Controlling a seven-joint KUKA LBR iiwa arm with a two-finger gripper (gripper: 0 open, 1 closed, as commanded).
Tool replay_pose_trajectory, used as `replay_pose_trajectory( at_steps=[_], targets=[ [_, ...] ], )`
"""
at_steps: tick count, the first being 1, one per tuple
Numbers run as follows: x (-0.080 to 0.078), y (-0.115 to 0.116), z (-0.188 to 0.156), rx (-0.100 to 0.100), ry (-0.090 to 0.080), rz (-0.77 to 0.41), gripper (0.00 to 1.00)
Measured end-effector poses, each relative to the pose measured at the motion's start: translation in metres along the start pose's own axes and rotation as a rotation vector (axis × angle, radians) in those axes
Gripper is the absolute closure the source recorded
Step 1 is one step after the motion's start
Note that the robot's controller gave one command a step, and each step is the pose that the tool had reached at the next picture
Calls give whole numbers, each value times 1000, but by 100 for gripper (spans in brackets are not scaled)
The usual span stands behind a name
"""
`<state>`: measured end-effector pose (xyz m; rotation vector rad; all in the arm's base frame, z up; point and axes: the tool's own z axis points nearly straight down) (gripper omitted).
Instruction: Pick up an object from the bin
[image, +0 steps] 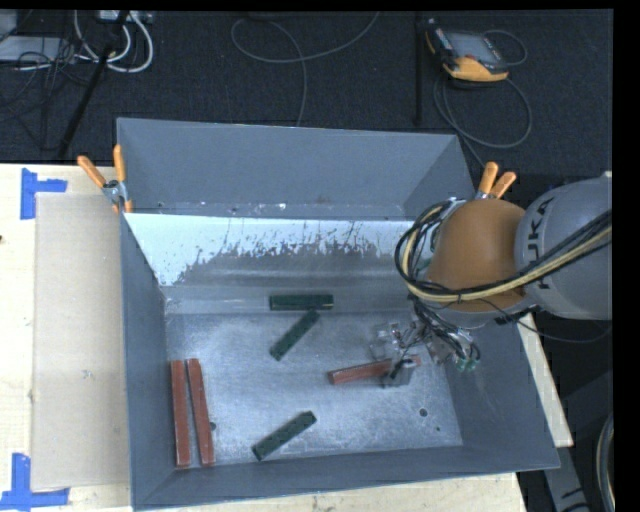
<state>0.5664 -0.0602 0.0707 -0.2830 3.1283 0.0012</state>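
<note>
Here, claw (402, 368) at right end of red-brown bar (355, 376), grip unclear, near right bin wall (490, 392)

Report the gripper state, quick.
Gripper: low in the bin, at the right end of the red-brown bar; open, closed or holding cannot be told.

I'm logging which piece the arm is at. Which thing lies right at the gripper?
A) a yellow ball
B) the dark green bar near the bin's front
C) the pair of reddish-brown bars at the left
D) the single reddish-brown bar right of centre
D: the gripper is down at the right end of the single reddish-brown bar, which lies on the bin floor right of centre.
</note>
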Motion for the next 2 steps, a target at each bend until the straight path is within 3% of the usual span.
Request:
replay_pose_trajectory(
  at_steps=[1, 2],
  targets=[
    [-16, -22, -110, 4, -6, -227, 100],
    [-27, -19, -221, 4, -9, -237, 100]
  ],
)
